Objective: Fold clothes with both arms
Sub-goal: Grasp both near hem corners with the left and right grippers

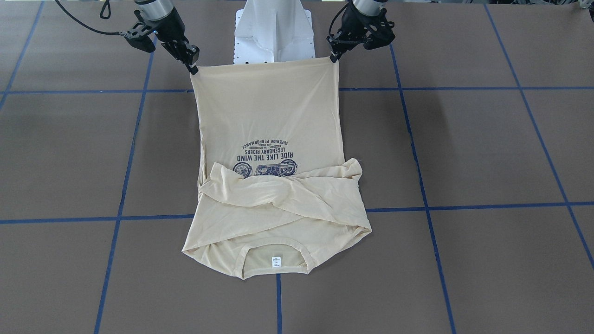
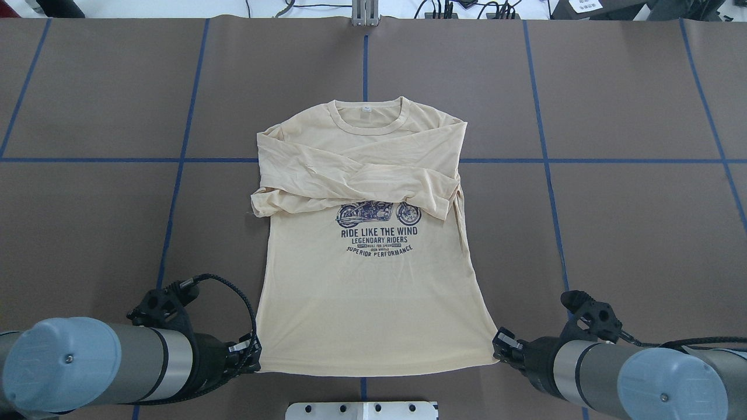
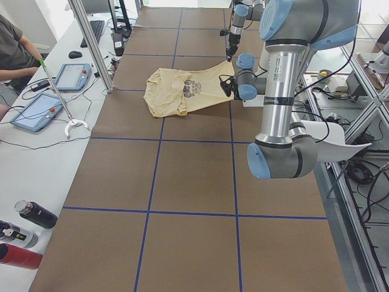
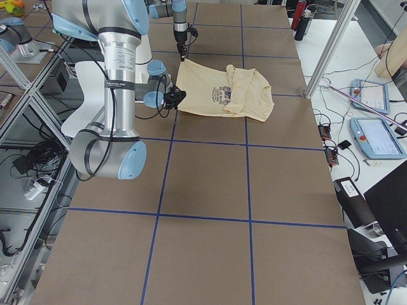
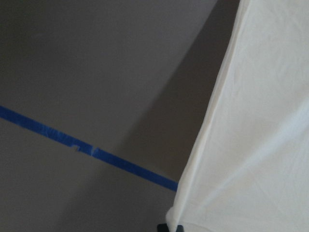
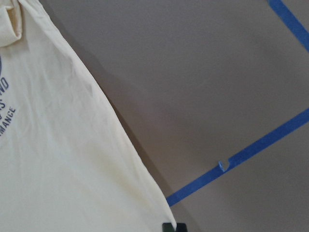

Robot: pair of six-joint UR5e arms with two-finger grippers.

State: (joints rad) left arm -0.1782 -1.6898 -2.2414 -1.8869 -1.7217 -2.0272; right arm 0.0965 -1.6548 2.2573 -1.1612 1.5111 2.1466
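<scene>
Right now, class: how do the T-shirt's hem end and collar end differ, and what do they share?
The hem end is raised off the table, its corners pinched by the left gripper and right gripper; the collar end lies flat. The hem end is stretched smooth; the collar end is rumpled, with the sleeves folded across just below it. Both belong to the same cream T-shirt.

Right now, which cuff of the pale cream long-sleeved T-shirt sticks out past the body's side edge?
The T-shirt's cuff on the robot's left: it overhangs the side edge; the other cuff stops inside it.
</scene>
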